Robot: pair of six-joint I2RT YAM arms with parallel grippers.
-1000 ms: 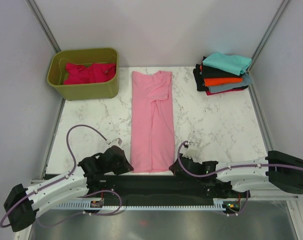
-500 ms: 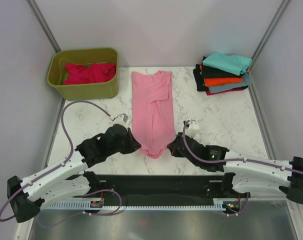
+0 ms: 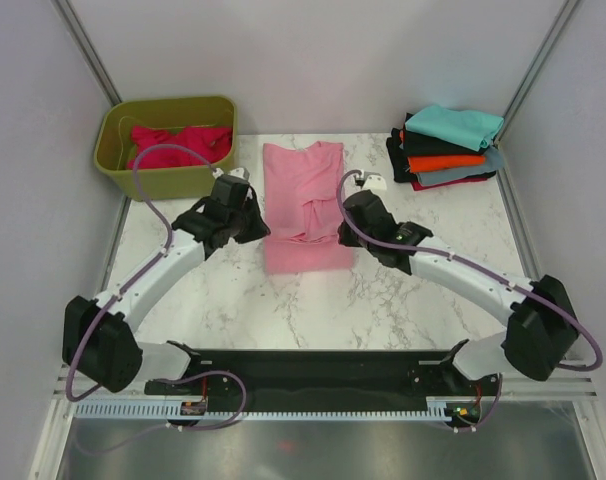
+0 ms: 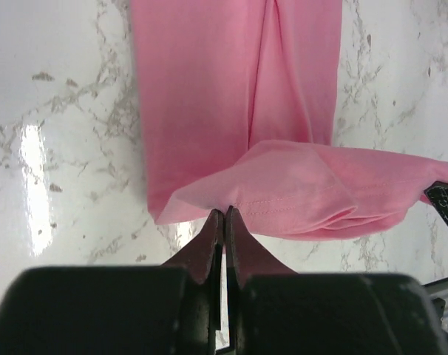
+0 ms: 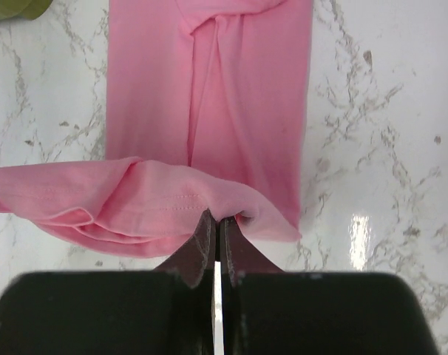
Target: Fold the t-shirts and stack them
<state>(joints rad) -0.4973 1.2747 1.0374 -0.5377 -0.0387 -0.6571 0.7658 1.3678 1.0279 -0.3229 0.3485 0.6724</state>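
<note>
With left gripper and right gripper each clamped on its hem, we had carried the pink t-shirt's near end, the pink t-shirt now doubled over itself, nearly completing the half-fold

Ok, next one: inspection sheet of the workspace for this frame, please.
Surface: white marble-patterned tabletop.
Job's things: light pink cloth t-shirt lying lengthwise, near hem raised and doubled back; crimson t-shirt in olive-green plastic tub; folded stack of teal, black, orange, grey-blue t-shirts far right.
Clutter: the tub only, far left.
Grippers: left gripper shut on hem's left corner; right gripper shut on right corner.
Cables: purple cables loop off both arms.
Surroundings: plain grey walls; metal frame rails, dark bar along near edge.
</note>
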